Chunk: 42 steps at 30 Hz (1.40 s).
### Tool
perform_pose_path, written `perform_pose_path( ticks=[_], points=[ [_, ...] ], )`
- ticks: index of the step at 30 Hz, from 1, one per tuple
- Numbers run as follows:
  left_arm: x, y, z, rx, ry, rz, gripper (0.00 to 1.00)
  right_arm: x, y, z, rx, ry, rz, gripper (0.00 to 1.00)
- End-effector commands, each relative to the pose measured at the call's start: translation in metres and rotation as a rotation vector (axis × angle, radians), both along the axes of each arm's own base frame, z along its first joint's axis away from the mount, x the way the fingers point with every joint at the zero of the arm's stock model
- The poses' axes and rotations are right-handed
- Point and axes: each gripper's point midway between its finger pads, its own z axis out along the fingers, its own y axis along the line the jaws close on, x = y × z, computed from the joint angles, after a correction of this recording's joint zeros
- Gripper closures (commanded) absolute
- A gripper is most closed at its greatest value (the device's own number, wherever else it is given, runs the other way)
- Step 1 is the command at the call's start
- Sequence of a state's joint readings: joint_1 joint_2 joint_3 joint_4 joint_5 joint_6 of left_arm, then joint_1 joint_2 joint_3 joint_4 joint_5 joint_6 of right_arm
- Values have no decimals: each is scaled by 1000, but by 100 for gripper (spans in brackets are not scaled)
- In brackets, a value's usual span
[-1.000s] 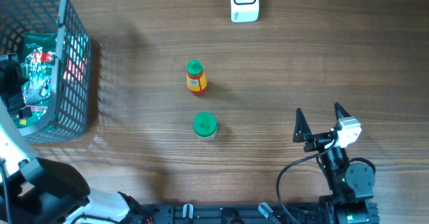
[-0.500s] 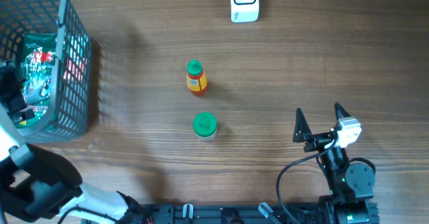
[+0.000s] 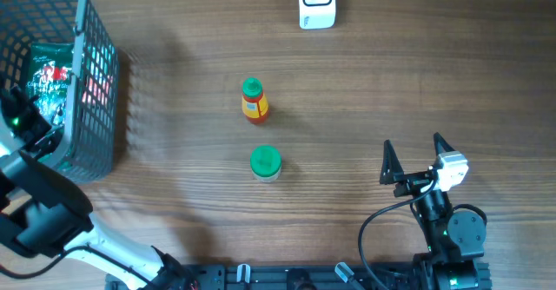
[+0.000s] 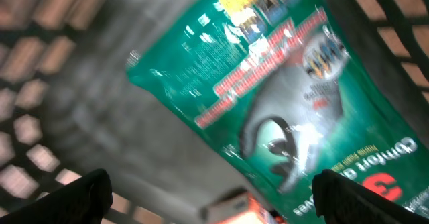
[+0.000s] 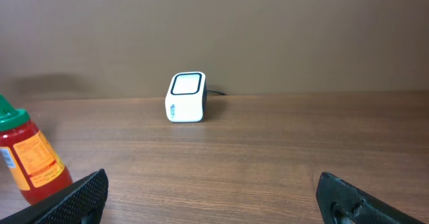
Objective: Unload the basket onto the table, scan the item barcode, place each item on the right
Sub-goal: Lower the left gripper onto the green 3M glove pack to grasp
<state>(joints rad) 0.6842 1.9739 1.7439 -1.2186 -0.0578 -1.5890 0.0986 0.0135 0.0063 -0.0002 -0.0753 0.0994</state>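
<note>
Hovering over the green glove packet [image 4: 268, 96] in the grey basket [image 3: 97, 82], the left tool [image 4: 214, 196] is spread wide and empty. It should descend straight and pinch a packet edge clear of the mesh. The right tool [image 3: 413, 144] sits open.

The table [image 3: 391, 82] was brown wood with a fine grain running side to side — matte, evenly lit, with only soft shadows. Behind its far edge stood a plain brown wall [image 5: 281, 29] — smooth and flat.
</note>
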Motion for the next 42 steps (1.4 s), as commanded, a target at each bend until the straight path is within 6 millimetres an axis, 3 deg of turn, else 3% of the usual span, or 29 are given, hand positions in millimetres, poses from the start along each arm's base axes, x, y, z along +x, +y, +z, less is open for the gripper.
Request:
perform_pose_path(
  ticks=[1, 8, 12, 18, 19, 21, 22, 23, 24, 25, 29, 31, 37, 42],
  points=[
    [30, -4, -10, 15, -58, 49, 0, -1, 3, 2, -13, -13, 14, 0],
    [72, 0, -32, 60, -132, 76, 0, -1, 2, 2, -13, -13, 14, 0],
    [76, 9, -57, 62, -114, 94, 0, -1, 2, 2, -13, -13, 14, 0],
    [62, -2, -108, -24, 4, 107, 0, -1, 3, 2, -13, -13, 14, 0],
    [59, -5, -114, -46, 21, 109, 9, -1, 2, 2, -14, -13, 14, 0],
    [50, -13, -130, -97, 68, 112, 40, -1, 2, 2, -14, -13, 14, 0],
    [45, -16, -133, -109, 90, 114, 60, -1, 2, 2, -13, -13, 14, 0],
    [37, -19, -135, -128, 120, 118, 89, -1, 3, 2, -13, -13, 14, 0],
    [32, -20, -135, -138, 139, 124, 96, -1, 2, 2, -13, -13, 14, 0],
    [27, -20, -134, -146, 152, 130, 96, -1, 3, 2, -13, -13, 14, 0],
    [12, -6, -110, -145, 136, 140, 96, -1, 3, 2, -13, -13, 14, 0],
    [9, 8, -79, -102, 78, 89, 96, -1, 2, 2, -13, -13, 14, 0],
    [-18, 19, 7, -20, -32, 105, 96, -1, 2, 2, -13, -13, 14, 0],
    [-14, 8, 77, 53, -222, 20, 96, -1, 3, 2, -13, -13, 14, 0]
  ],
)
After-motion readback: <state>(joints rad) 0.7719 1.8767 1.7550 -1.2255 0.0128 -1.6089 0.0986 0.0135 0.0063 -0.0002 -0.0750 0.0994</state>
